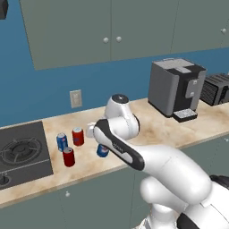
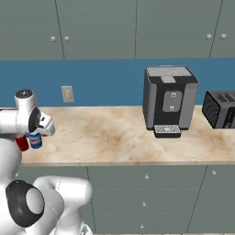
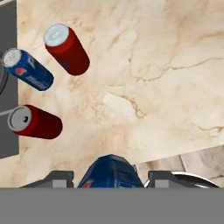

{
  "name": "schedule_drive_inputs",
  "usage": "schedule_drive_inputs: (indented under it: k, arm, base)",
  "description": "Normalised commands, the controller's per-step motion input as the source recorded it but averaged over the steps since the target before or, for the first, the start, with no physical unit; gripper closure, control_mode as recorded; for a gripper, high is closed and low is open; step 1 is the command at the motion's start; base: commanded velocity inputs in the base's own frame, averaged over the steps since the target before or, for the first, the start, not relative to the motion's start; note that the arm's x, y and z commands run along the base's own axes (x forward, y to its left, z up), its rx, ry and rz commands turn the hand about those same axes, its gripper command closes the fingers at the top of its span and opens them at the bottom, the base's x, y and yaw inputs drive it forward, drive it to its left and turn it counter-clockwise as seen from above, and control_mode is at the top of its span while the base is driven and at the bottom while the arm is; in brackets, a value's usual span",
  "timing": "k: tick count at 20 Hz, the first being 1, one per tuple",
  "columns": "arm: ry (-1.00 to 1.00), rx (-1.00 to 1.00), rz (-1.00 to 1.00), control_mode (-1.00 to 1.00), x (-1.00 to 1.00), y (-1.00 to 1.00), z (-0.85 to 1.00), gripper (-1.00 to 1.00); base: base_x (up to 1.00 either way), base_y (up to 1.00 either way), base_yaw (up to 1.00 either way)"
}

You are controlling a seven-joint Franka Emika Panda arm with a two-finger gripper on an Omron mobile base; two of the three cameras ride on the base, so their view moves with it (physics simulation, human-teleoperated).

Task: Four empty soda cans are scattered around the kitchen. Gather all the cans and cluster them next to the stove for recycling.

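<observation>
Gripper (image 3: pixel 109 177) clamped on a blue can (image 3: pixel 109 173), which sits between the two fingertips and is held over the counter (image 1: pixel 156 129). In the left base view this held can (image 1: pixel 102 150) shows just under the wrist. Three cans stand upright on the counter beside the stove (image 1: pixel 22 152): red can (image 1: pixel 78 136), second blue can (image 1: pixel 61 142), second red can (image 1: pixel 68 157). Coffee machine (image 1: pixel 175 88) stands well apart, toaster (image 1: pixel 217 88) beyond it.
</observation>
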Motion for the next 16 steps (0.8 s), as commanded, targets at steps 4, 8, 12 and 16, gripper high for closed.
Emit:
schedule_drive_inputs:
  k: [4,8,12,16]
  arm:
    - [-0.05,-0.09,0.03,-1.00,0.21,0.15,-0.07,1.00]
    - [-0.21,-0.19,0.02,-1.00,0.13,0.17,-0.20,1.00]
    - [-0.05,-0.01,0.01,-1.00,0.29,0.10,-0.16,1.00]
    - [0.00,0.10,0.05,-1.00,0.27,0.01,-0.10,1.00]
  base:
    - [0.00,0.00,0.00]
    - [0.00,0.00,0.00]
    - [0.00,0.00,0.00]
    - [0.00,0.00,0.00]
